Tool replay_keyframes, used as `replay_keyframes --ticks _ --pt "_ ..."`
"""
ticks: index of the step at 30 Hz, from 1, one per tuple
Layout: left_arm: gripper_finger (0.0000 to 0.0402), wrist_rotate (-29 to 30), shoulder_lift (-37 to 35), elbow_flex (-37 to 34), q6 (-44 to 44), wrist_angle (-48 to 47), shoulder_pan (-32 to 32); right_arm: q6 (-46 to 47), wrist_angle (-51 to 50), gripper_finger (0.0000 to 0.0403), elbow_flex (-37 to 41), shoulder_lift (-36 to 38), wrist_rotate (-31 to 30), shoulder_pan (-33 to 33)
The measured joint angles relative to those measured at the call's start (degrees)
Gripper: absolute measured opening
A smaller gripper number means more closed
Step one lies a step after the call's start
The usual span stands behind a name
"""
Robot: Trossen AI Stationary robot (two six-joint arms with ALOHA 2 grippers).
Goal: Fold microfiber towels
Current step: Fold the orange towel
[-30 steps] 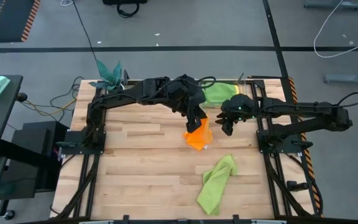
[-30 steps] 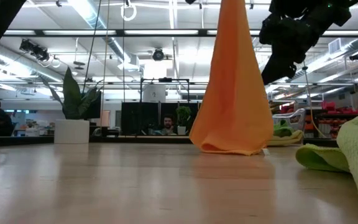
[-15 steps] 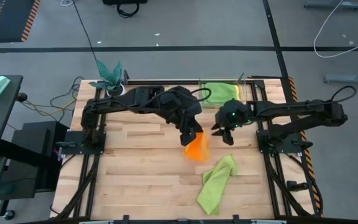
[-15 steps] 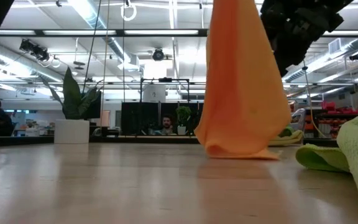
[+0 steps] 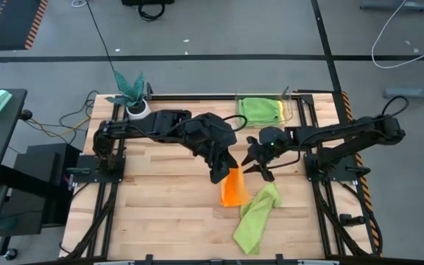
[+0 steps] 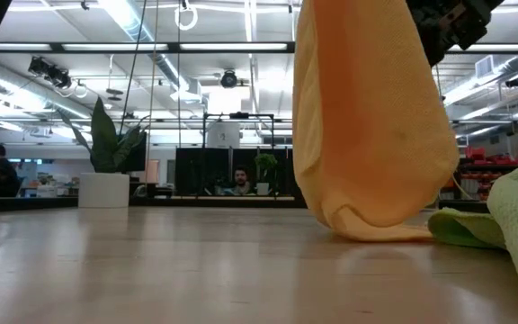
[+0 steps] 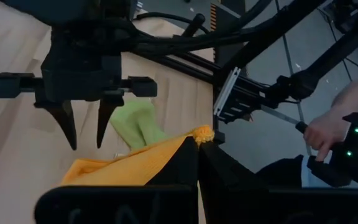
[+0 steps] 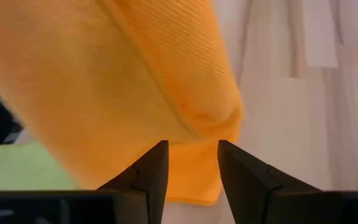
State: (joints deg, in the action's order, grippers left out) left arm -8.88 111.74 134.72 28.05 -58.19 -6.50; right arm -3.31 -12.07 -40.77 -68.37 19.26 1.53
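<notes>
Orange towel (image 5: 233, 188) hanging from clenched left claw (image 5: 221, 174), hem seemingly touching table (image 5: 160, 199), right claw (image 5: 258, 163) released beside it

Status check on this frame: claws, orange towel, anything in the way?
Left claw shut on orange towel, hanging, hem on table. Right claw open beside it. Lime towel close by.

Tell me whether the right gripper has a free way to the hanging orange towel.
Probably yes. The right gripper is open, right beside the orange towel hanging from the shut left gripper, nothing between them.
</notes>
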Motion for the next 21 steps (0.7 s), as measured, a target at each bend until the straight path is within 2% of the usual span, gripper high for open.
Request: replay_keyframes --ticks 13,21 --pt "0.0005 -2.6 0.0 0.0 1.3 0.0 -0.2 -0.7 4.7 0.0146 -0.1 -5.2 2.3 -3.4" --pt "0.0005 -3.4 0.0 0.0 2.9 -0.1 -1.0 -4.3 4.5 0.0146 -5.9 -8.6 2.2 -3.1"
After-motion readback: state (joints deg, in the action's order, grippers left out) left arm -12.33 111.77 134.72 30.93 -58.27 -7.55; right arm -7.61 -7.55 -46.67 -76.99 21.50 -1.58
